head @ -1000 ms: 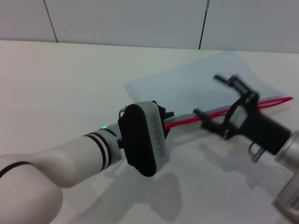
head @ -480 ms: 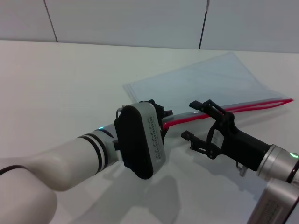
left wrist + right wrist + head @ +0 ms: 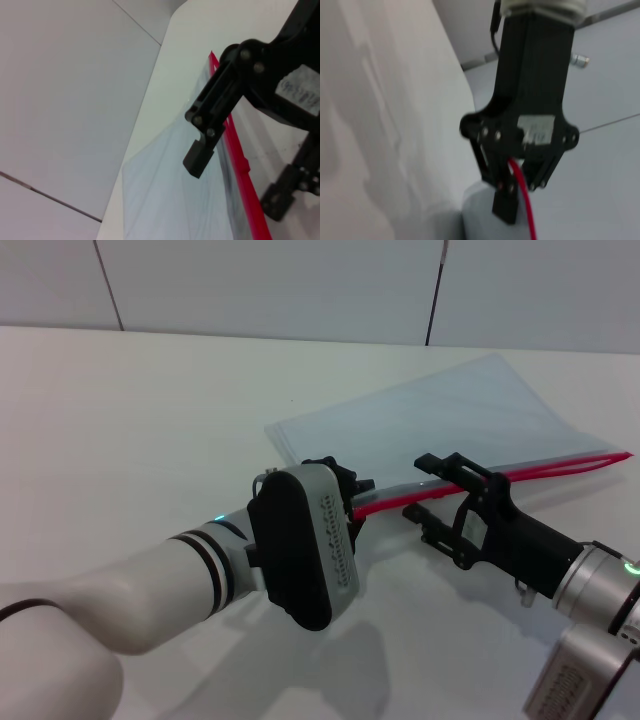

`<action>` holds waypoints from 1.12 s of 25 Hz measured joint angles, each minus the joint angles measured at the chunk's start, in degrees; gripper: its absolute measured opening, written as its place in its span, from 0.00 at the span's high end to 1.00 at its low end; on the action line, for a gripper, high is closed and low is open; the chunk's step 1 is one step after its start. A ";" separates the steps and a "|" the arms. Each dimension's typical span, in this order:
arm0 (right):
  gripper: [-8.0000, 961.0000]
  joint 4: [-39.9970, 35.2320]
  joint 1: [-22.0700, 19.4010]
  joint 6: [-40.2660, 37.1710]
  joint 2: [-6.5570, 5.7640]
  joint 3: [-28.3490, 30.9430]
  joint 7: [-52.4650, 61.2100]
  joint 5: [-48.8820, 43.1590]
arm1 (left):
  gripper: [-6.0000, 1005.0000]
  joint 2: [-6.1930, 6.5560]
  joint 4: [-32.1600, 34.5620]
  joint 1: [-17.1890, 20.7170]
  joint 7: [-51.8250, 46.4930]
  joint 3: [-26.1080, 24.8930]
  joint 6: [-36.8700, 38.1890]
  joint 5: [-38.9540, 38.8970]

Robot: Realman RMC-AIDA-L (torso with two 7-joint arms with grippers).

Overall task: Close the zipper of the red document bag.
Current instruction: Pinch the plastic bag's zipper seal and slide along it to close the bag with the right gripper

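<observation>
The document bag [image 3: 450, 410] lies on the white table with its near edge held up, a pale blue translucent pouch. Its zipper [image 3: 560, 464] is the red strip along the near long edge. My left gripper [image 3: 352, 498] is shut on the left end of that red edge; the right wrist view shows its fingers [image 3: 502, 200] pinching the red strip [image 3: 524, 200]. My right gripper [image 3: 424, 487] is open just to the right of it, one finger on each side of the zipper. The left wrist view shows one right finger [image 3: 200, 157] over the bag [image 3: 170, 190], beside the red strip [image 3: 240, 155]. I cannot make out the slider.
The white table [image 3: 150, 420] stretches bare to the left of the bag and in front of it. A grey panelled wall [image 3: 280, 285] runs along the far edge. The bag's right end lies near the table's right side.
My right gripper has stayed close beside the left gripper and lowered over the red edge. The left gripper has kept its hold.
</observation>
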 joint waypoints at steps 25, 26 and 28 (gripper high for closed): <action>0.57 1.02 -0.74 2.28 0.16 0.48 -4.70 1.32 | 0.94 0.06 -0.10 0.40 -0.01 -0.72 0.29 0.00; 0.58 1.15 -0.66 2.76 0.15 0.49 -4.70 1.32 | 0.94 0.01 -0.18 0.44 -0.01 -0.72 0.22 0.00; 0.61 1.55 -0.46 3.89 0.16 0.53 -4.72 1.32 | 0.94 -0.03 -0.30 0.50 -0.01 -0.72 0.08 0.00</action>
